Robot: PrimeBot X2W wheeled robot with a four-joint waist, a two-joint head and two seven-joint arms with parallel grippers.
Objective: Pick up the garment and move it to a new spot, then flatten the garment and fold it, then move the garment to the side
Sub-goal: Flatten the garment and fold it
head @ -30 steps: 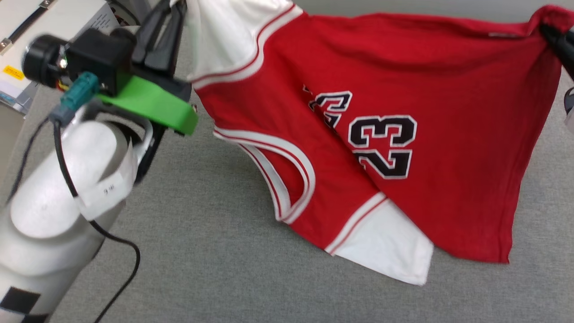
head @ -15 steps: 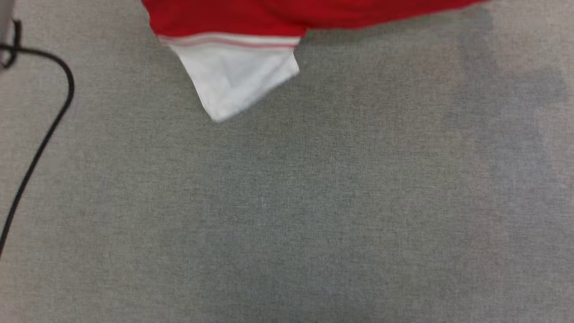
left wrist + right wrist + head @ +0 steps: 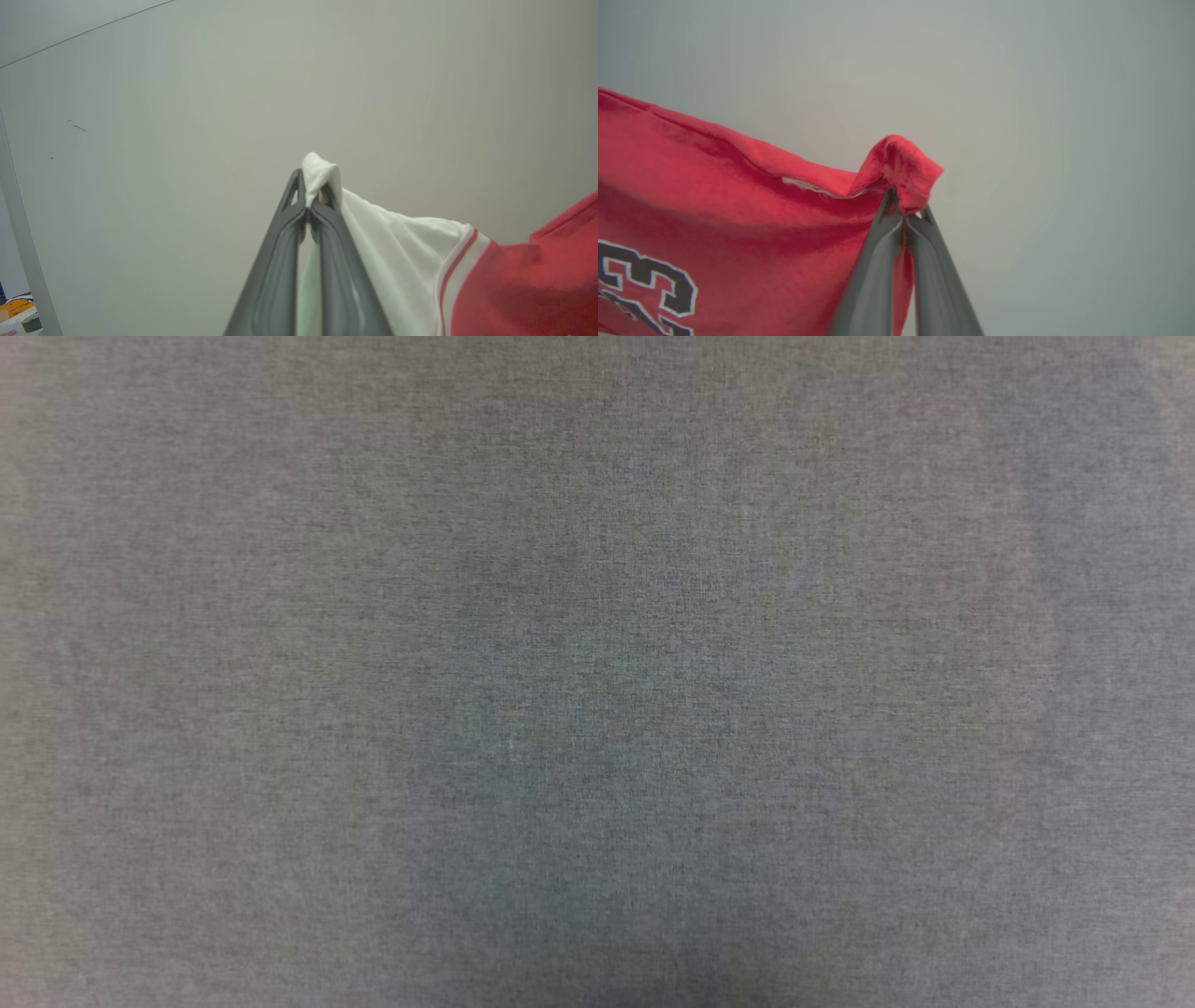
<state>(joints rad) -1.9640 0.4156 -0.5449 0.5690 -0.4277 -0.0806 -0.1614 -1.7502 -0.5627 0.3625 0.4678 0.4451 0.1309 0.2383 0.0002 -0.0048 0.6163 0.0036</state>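
Garment (image 3: 719, 186) hangs stretched in the air, my left gripper (image 3: 309, 207) clamped on a white sleeve corner and my right gripper (image 3: 906, 212) on a red corner, mid-move by my judgement, with an even lowering onto the grey table (image 3: 597, 672) needed next.

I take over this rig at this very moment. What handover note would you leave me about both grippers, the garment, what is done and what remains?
Left gripper: shut on the tip of a white sleeve of the garment.
Right gripper: shut on a bunched red corner of the garment.
Garment: held up and spread between the two grippers, with part of the "23" print towards the right wrist camera. Whether its lower edge touches anything I cannot tell.
Head camera: looks at the grey cloth surface.
Done: the pick-up.
Left: lay it down at the new spot, flatten, fold, move it to the side.
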